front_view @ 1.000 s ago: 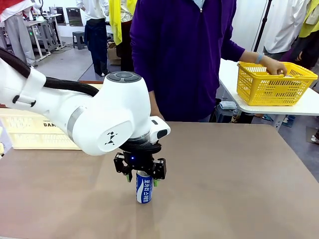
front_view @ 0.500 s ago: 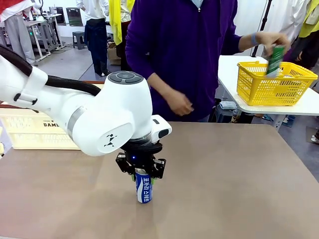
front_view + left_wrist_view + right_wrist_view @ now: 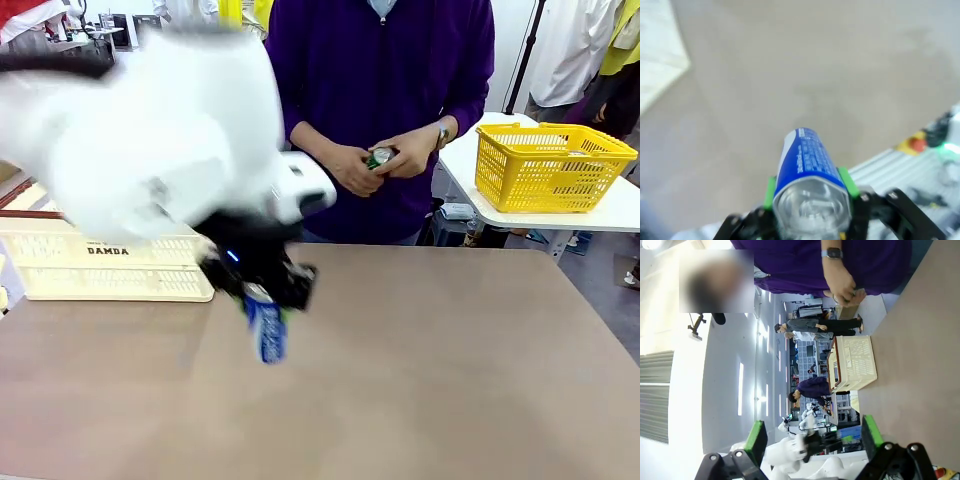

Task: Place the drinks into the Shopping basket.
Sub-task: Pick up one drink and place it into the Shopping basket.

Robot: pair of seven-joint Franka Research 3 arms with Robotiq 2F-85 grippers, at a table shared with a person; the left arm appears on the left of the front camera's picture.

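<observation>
1. While the left gripper hangs just off the right end of the Shopping basket, its fingers are clenched on the blue can, with the green pads pressed on either side just below the silver top.
2. Can is tilted and clear of the table. I read the grip near the top as a way to lower it into the basket from above without the fingers fouling the walls.
3. My left arm is smeared in the front view, so its pose is rough.
4. Right gripper: fingers spread, nothing between them. It sits well away from the basket, idle.
5. Beyond the basket's right end, the person's hands hold a green can, probably the next drink.
6. Basket interior is hidden behind my arm, so I cannot tell its contents. Yellow mesh basket stands far right of it on a separate white table, contents unreadable.
</observation>
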